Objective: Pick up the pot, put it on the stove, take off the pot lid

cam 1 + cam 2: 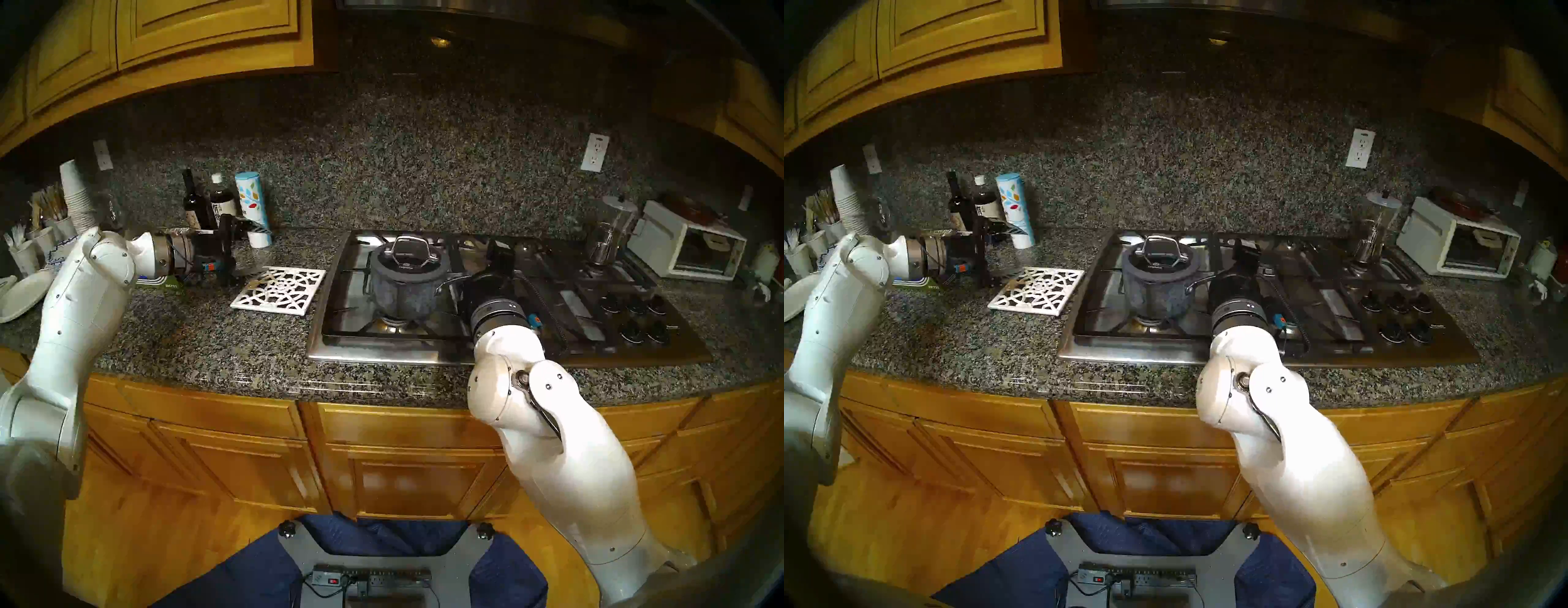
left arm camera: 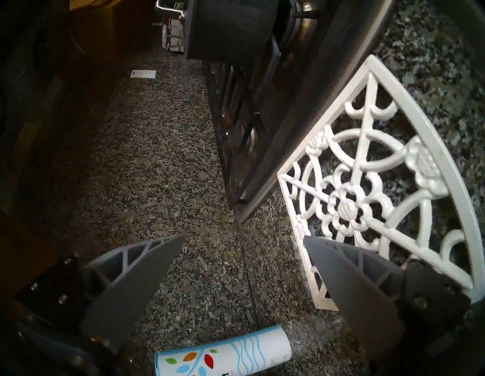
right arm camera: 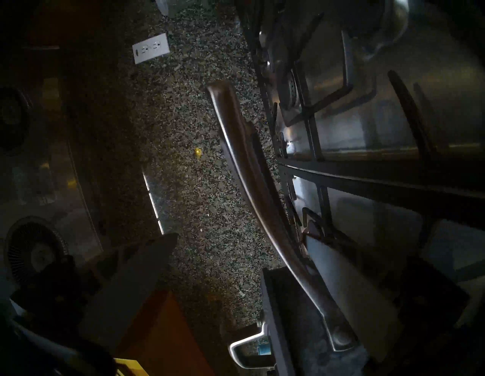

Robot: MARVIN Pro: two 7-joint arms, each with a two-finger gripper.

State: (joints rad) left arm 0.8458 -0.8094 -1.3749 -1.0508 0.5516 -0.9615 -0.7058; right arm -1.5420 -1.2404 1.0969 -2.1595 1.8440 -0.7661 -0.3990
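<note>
The dark-grey pot [image 1: 403,293] stands on the front-left burner of the steel stove [image 1: 424,348], and the pot lid [image 1: 409,254] with its silver loop sits on it. The slim silver handle [image 3: 249,183] points right. My right gripper [image 1: 496,254] is at that handle and open; in the right wrist view the handle runs between the fingers [image 3: 136,275] close to the right one. My left gripper [image 2: 244,239] hangs open and empty over the counter, left of the white trivet [image 2: 380,183].
Bottles and a patterned canister [image 1: 254,208] stand at the back left by my left gripper. A coffee maker [image 1: 611,233] sits at the stove's back right, beside a white toaster oven [image 1: 687,250]. Cups and plates crowd the far left. Black knobs [image 1: 636,314] lie front right.
</note>
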